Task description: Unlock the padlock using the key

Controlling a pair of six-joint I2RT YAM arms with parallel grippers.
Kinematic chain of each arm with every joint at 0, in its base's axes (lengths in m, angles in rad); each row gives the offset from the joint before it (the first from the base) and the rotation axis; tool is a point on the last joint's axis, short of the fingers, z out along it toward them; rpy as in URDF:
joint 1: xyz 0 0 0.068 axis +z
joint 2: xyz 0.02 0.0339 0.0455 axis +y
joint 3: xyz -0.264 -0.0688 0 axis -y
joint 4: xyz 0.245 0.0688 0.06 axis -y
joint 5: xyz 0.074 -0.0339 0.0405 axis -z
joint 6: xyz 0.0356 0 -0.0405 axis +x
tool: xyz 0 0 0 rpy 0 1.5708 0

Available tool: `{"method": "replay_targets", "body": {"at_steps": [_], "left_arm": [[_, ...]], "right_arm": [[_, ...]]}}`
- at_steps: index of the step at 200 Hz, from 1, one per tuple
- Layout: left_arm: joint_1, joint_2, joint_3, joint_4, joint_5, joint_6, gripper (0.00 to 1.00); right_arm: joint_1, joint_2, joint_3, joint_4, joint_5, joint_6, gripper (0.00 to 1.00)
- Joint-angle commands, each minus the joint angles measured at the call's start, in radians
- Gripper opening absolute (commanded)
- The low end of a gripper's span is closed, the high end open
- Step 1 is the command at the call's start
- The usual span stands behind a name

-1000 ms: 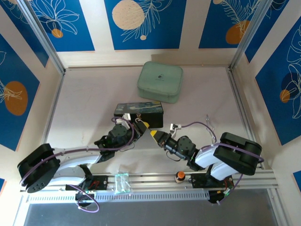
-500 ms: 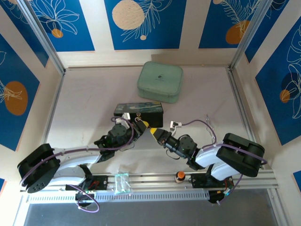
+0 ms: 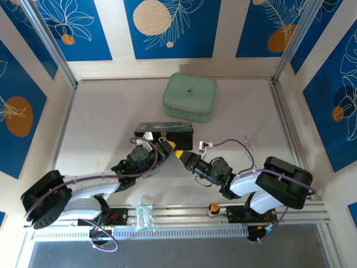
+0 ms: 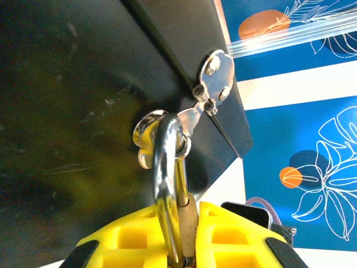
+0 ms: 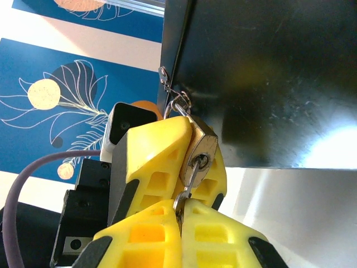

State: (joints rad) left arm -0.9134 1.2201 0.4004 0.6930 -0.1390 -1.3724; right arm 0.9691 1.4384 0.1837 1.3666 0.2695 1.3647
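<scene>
On the left, the yellow-fingered left gripper (image 4: 187,237) is nipped almost closed on the small brass padlock (image 4: 188,215). Its silver shackle (image 4: 163,167) hangs through the hasp on the dark-blue painted box (image 4: 67,84). In the last second the right gripper (image 5: 181,215), pinched tight on the thin grey key (image 5: 188,187), has risen a little. The blade's tip now appears just at the keyhole, so pushing it in looks next. The box wall crowds close behind, and bare table (image 3: 245,123) lies open rightward.
</scene>
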Motion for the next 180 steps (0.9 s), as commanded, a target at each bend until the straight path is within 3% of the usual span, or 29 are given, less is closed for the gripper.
{"method": "replay_targets", "body": {"at_steps": [1,55,126,180], "left_arm": [[-0.003,-0.004,0.008,0.101,0.035,-0.001,0.00],[-0.003,0.030,0.017,0.184,0.092,-0.006,0.00],[-0.004,0.086,0.015,0.275,0.110,-0.035,0.00],[-0.004,0.102,0.012,0.327,0.123,-0.053,0.00]], "right_arm": [[-0.029,0.003,0.022,0.038,-0.070,-0.013,0.00],[-0.178,0.032,0.046,0.036,-0.286,0.059,0.00],[-0.215,0.107,0.063,0.038,-0.318,0.147,0.00],[-0.278,0.171,0.076,0.036,-0.424,0.190,0.00]]}}
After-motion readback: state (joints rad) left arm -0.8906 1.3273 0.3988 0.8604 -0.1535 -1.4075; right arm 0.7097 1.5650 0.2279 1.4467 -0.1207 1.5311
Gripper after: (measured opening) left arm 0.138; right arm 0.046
